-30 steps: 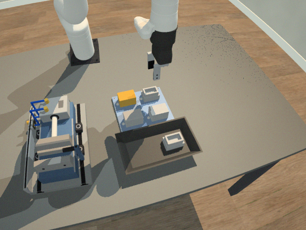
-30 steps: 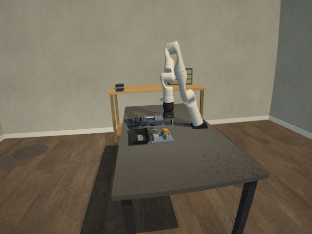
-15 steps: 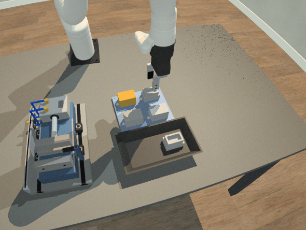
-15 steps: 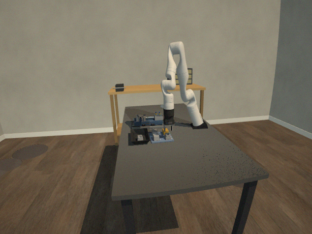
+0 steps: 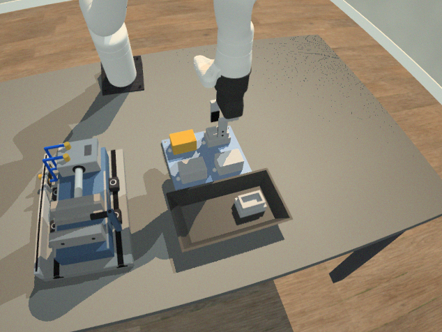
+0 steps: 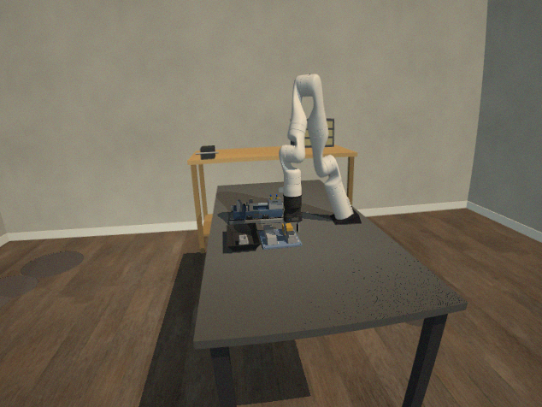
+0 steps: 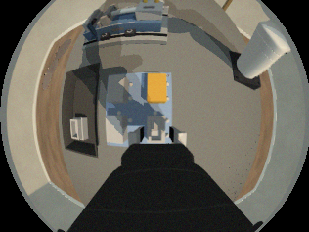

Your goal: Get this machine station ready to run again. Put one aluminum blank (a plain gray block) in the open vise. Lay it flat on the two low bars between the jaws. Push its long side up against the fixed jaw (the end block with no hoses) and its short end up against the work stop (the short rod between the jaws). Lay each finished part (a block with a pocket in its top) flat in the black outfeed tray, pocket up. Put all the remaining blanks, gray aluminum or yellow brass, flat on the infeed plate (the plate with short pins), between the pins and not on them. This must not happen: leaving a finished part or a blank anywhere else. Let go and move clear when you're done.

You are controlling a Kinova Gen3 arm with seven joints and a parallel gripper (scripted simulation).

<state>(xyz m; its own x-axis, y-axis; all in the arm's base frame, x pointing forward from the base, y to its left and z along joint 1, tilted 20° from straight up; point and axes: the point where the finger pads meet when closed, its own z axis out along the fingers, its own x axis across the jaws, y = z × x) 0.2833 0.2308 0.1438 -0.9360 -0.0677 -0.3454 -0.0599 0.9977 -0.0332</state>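
My gripper [image 5: 218,129] is open and low over the back right corner of the infeed plate [image 5: 205,157]. Its fingers stand on either side of a gray finished part [image 5: 216,137] with a pocket in its top; in the wrist view this part [image 7: 154,128] sits between the fingertips. A yellow brass blank [image 5: 183,141] lies on the plate's back left. Two plain gray blanks [image 5: 192,169] [image 5: 229,161] lie on its front half. Another finished part [image 5: 249,204] lies pocket up in the black outfeed tray [image 5: 226,208]. The vise [image 5: 80,207] stands at the left; I cannot tell what lies between its jaws.
The arm's base [image 5: 121,77] is bolted at the back of the table. The tray's walls rise just in front of the plate. The vise's blue hoses [image 5: 51,160] stick out at its far left end. The table's far right part holds nothing.
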